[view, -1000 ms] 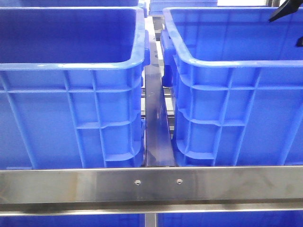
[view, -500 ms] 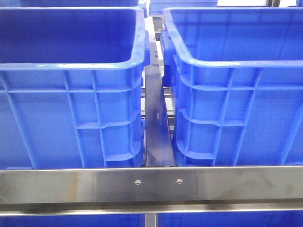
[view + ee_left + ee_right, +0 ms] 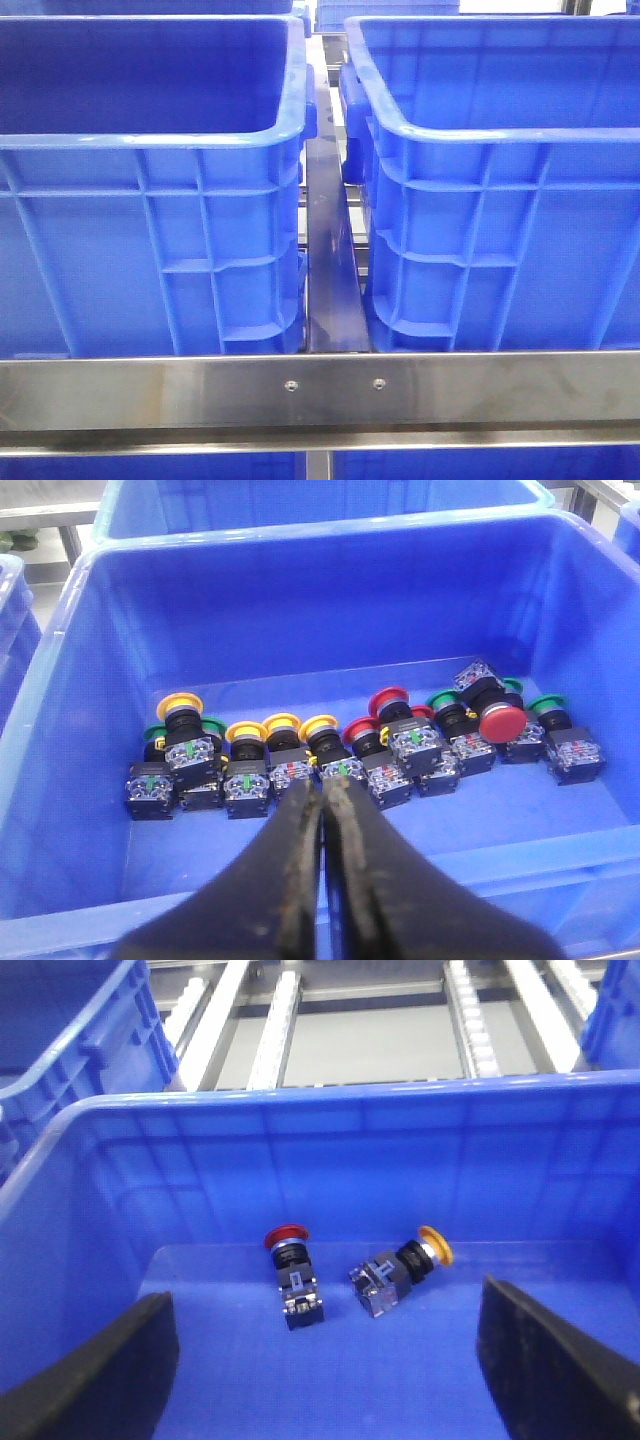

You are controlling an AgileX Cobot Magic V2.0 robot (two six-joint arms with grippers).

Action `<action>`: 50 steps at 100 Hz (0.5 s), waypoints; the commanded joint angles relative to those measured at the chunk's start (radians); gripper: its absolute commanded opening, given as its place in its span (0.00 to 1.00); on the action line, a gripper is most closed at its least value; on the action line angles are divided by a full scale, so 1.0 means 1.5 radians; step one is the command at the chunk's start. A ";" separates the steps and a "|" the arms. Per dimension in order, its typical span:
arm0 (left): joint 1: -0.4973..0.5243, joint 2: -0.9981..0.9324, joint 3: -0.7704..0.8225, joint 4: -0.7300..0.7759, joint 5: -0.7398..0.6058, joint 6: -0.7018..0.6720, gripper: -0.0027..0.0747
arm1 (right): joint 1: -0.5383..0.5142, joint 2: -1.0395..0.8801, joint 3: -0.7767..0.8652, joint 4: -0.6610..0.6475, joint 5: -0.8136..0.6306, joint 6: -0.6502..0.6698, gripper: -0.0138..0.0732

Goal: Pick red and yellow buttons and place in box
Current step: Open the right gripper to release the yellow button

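In the left wrist view a row of buttons lies on the floor of a blue bin [image 3: 90,810]: yellow-capped ones [image 3: 245,732], red-capped ones [image 3: 500,720] and green-capped ones [image 3: 545,702]. My left gripper [image 3: 323,785] hangs shut and empty above the bin's near side, its tips pointing toward the yellow buttons. In the right wrist view a red button [image 3: 293,1275] and a yellow button [image 3: 400,1272] lie on their sides in a blue box [image 3: 330,1140]. My right gripper [image 3: 325,1330] is wide open above them, holding nothing. Neither gripper shows in the front view.
The front view shows two tall blue crates, left [image 3: 150,140] and right [image 3: 480,135], with a narrow gap between them and a steel rail [image 3: 320,390] across the front. Roller tracks [image 3: 280,1020] run beyond the box in the right wrist view.
A dark gripper tip that showed at the top right corner of the front view earlier has left the picture. The crates have not moved.
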 commanded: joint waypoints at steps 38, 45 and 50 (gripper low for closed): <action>-0.005 0.006 -0.018 0.009 -0.053 -0.002 0.01 | 0.000 -0.235 0.091 0.006 -0.008 -0.011 0.88; -0.005 0.006 -0.018 0.009 -0.053 -0.002 0.01 | 0.000 -0.261 0.104 0.006 0.004 -0.011 0.88; -0.005 0.006 -0.018 0.009 -0.053 -0.002 0.01 | 0.000 -0.281 0.113 0.006 0.018 -0.011 0.88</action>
